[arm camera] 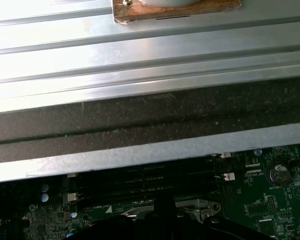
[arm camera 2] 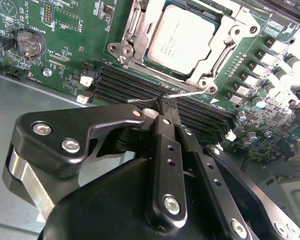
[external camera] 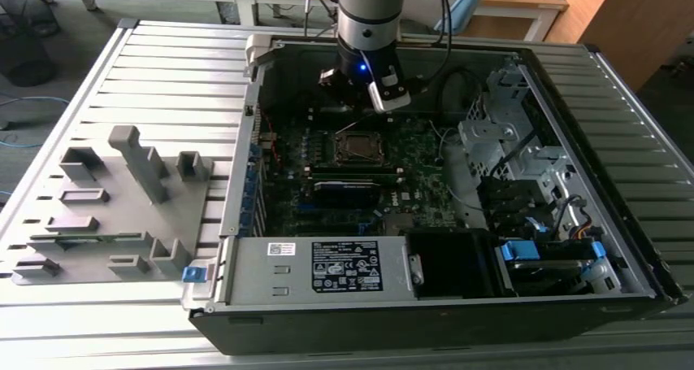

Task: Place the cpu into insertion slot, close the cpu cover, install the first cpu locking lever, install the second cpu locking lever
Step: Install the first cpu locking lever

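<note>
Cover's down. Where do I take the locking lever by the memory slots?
Likely the locking lever at its free end, from above, across the wire: it is thin and lies low along the cpu cover edge, at the end effector tip.

Robotics lab or workshop: opened desktop computer case [external camera: 434, 325] on slotted aluminium bench [external camera: 162, 69], wooden desks [external camera: 521, 0] behind.

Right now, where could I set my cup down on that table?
The slatted table is bare behind the grey rack, at the exterior view's upper left, and beside the computer case at that view's right. Inside the case it is crowded: the arm hangs over the circuit board, with drive bays alongside.
</note>
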`<state>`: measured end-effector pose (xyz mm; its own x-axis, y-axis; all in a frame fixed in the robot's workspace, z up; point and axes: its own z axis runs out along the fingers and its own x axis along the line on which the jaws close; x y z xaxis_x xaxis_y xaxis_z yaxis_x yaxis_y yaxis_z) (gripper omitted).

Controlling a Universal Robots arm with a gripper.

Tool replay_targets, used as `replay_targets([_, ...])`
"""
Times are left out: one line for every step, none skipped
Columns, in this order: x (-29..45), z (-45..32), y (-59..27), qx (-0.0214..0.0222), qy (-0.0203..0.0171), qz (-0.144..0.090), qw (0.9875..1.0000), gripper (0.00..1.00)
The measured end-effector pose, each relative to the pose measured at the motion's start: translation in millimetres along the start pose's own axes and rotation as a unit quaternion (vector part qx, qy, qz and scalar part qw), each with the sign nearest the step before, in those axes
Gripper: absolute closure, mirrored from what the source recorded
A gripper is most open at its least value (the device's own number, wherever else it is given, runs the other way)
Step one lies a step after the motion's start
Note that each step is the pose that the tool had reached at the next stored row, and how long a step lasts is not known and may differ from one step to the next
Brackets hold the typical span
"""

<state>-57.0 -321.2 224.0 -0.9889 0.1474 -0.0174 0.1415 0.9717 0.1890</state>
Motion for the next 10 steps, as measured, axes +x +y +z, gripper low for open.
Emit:
replay_targets([0.0,0.0,0.1,0.0,0.0,0.0,1.0,0.9])
replay_targets([0.0,0.2,0.2,-0.0001,0.0,0.0,1.0,0.9])
replay_targets([0.0,0.2,0.4,0.0,0.0,0.0,1.0,0.9])
replay_targets([0.0,0.2,0.5,0.0,0.0,0.0,1.0,0.9])
replay_targets([0.0,0.3,0.6,0.0,0.0,0.0,1.0,0.9])
replay_targets([0.0,0.3,0.7,0.0,0.0,0.0,1.0,0.9])
replay_targets([0.0,0.3,0.8,0.0,0.0,0.0,1.0,0.9])
replay_targets([0.0,0.4,1.0,0.0,0.0,0.0,1.0,0.9])
replay_targets([0.0,0.5,1.4,0.0,0.0,0.0,1.0,0.9])
replay_targets([-0.1,0.6,1.5,-0.0001,0.0,0.0,1.0,0.9])
